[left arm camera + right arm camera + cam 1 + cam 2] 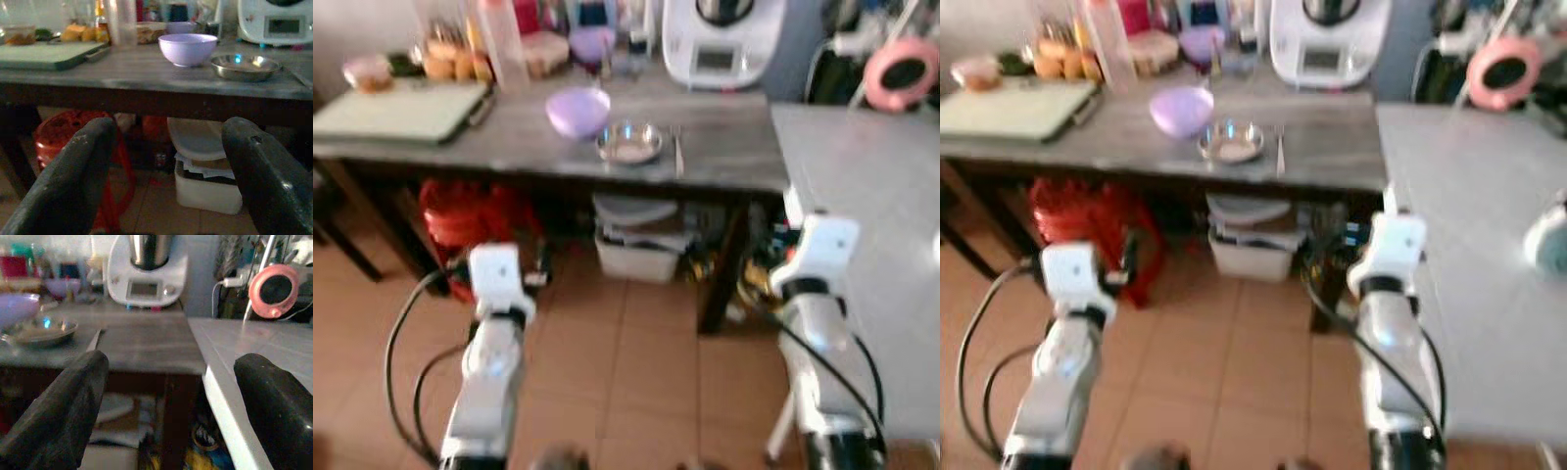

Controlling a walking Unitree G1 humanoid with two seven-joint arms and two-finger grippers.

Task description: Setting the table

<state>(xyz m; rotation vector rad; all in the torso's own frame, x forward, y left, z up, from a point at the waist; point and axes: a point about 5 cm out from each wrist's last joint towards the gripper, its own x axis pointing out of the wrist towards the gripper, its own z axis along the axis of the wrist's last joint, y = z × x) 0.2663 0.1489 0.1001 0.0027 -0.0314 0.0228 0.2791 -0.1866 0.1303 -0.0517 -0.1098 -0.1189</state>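
While both your arms hang short of the grey table [724, 147], your left gripper [166, 171] has its fingers spread wide with nothing between them, and your right gripper [171, 401] is just as wide and just as empty. Ahead of you on the tabletop the purple bowl [578, 111] stands just beside the steel dish [629, 143], with a piece of cutlery [677, 152] lying just right of the dish. You have a green board [406, 110] at the table's left end, a white appliance [722, 39] at the back, a white counter [871, 215] adjoining on your right, and a red stool [470, 220] and a white bin [636, 257] beneath.
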